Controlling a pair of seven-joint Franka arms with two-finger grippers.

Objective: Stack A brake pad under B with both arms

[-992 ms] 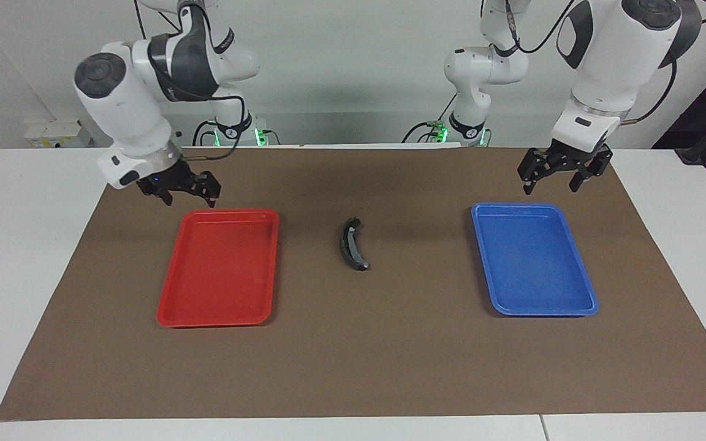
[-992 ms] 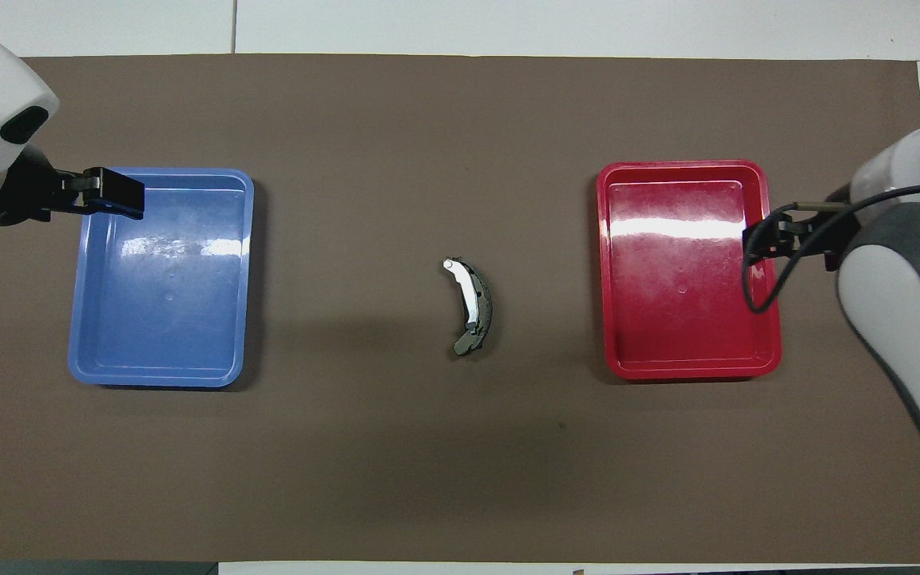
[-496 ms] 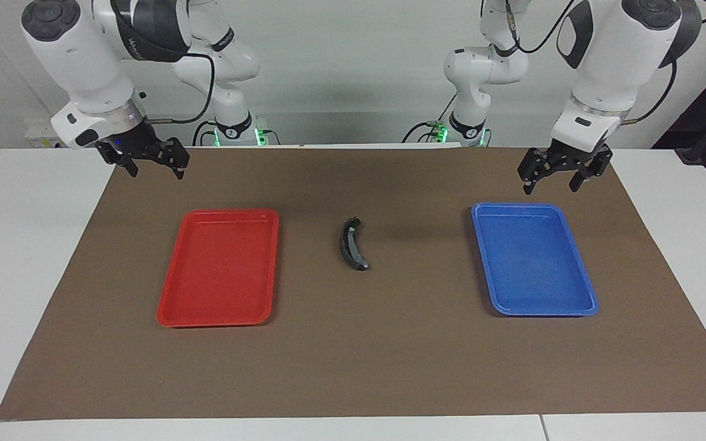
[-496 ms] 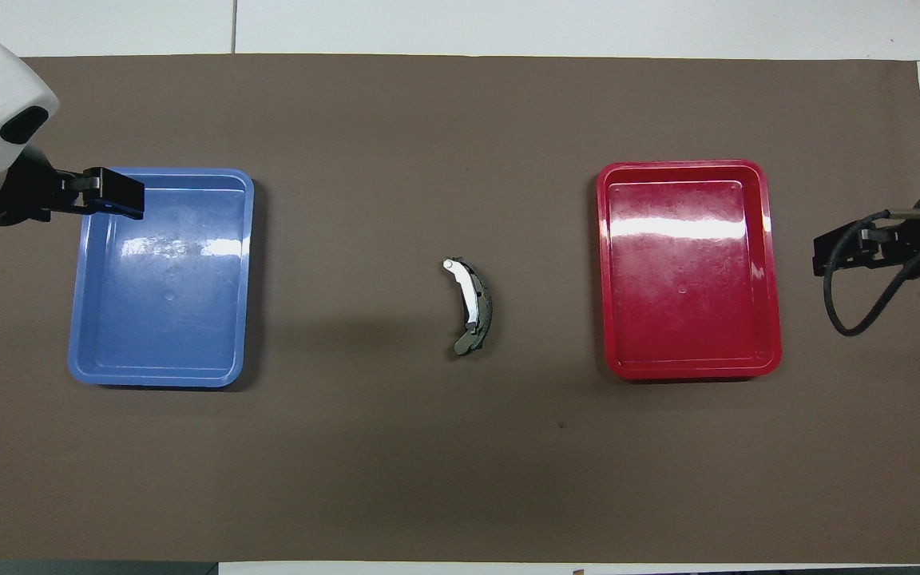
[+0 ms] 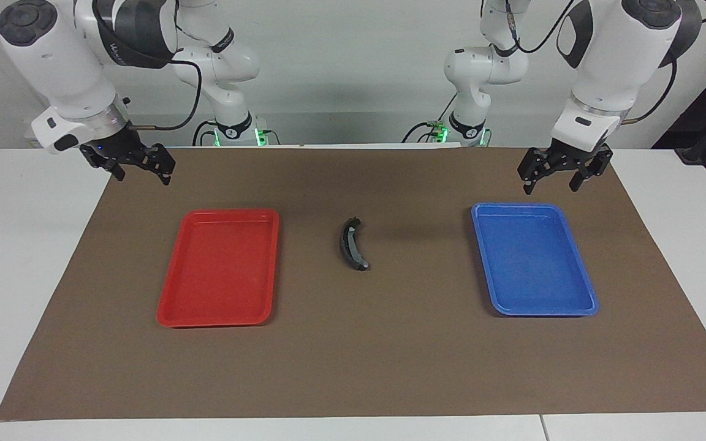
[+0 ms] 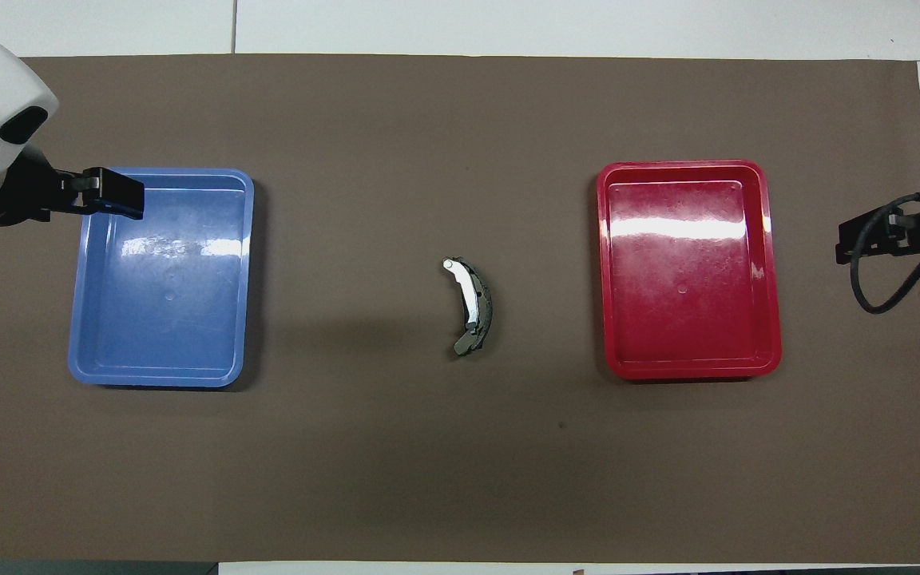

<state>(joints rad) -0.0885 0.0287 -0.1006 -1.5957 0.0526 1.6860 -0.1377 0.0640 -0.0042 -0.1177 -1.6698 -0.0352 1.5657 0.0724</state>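
Two arms hang idle over the brown mat (image 5: 353, 367), which covers your tabletop (image 5: 22, 257); the red tray (image 5: 175, 306) and blue tray (image 5: 573, 306) are empty. At frame centre B (image 5: 352, 244) already lies on A brake pad (image 6: 485, 307), so the stack looks done. Right claw (image 5: 133, 166), spread and empty, has withdrawn from the red tray to upper left; left claw (image 5: 560, 173), spread, hasn't moved.

Short dark grey brake pad (image 6: 479, 315) mostly covered by the long black crescent brake shoe (image 6: 465, 293) on it, right arm's black gripper (image 6: 867, 239) cut by overhead view's edge, fingertips unreadable
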